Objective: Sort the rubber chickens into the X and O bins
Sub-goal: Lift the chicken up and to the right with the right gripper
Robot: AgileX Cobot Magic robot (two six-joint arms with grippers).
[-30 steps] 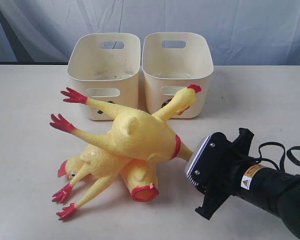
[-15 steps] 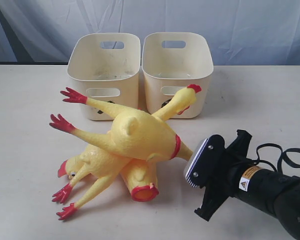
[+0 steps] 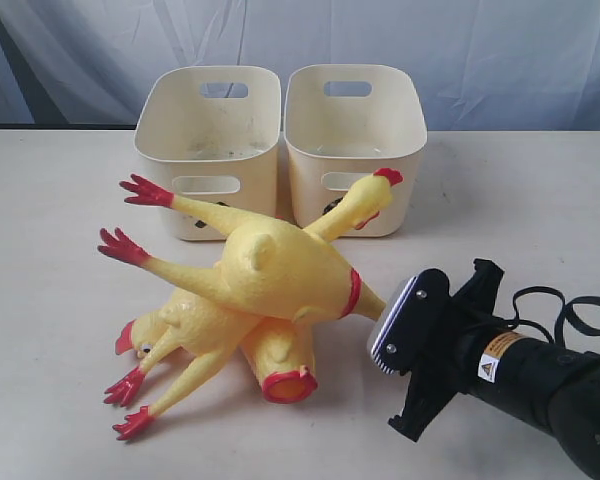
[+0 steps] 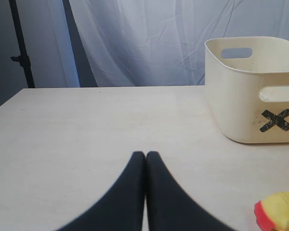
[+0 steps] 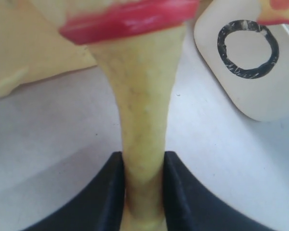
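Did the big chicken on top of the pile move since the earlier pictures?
No. The top chicken has not shifted: its red foot stays just left of the X bin.

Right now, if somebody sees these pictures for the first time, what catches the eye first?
A heap of yellow rubber chickens lies in the middle, before the cream X bin and O bin. The right pincer grips the top chicken by its long neck.

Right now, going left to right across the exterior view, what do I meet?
Back row: X bin → O bin. Front row: rubber chicken pile → right gripper, clamped on the top chicken by its neck.
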